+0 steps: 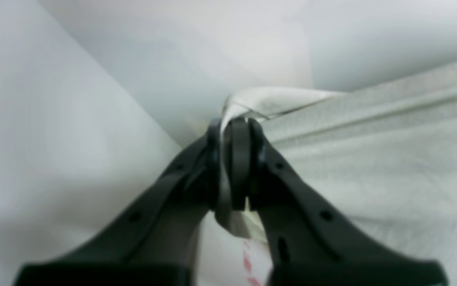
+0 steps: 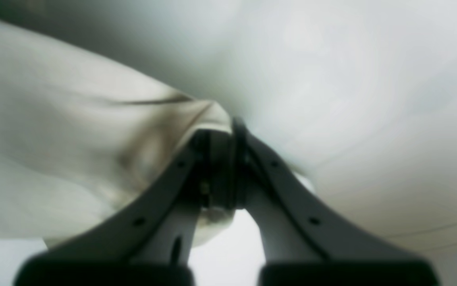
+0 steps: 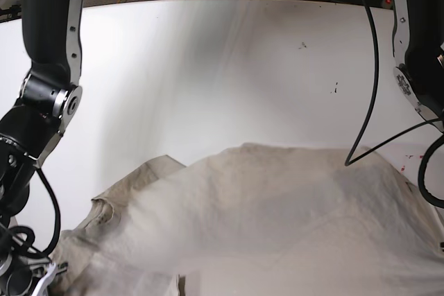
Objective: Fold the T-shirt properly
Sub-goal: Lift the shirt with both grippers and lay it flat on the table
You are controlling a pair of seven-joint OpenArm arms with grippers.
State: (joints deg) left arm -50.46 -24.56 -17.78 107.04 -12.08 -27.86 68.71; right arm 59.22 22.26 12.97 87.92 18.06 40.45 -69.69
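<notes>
We see both grippers clamped shut on the beige T-shirt (image 3: 277, 220): left gripper (image 1: 234, 131) and right gripper (image 2: 220, 135) each pinching fabric

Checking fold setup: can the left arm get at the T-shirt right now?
Yes, apparently: the left gripper is shut on a pinched edge of the T-shirt, with nothing between them. The right gripper also grips the fabric.
</notes>
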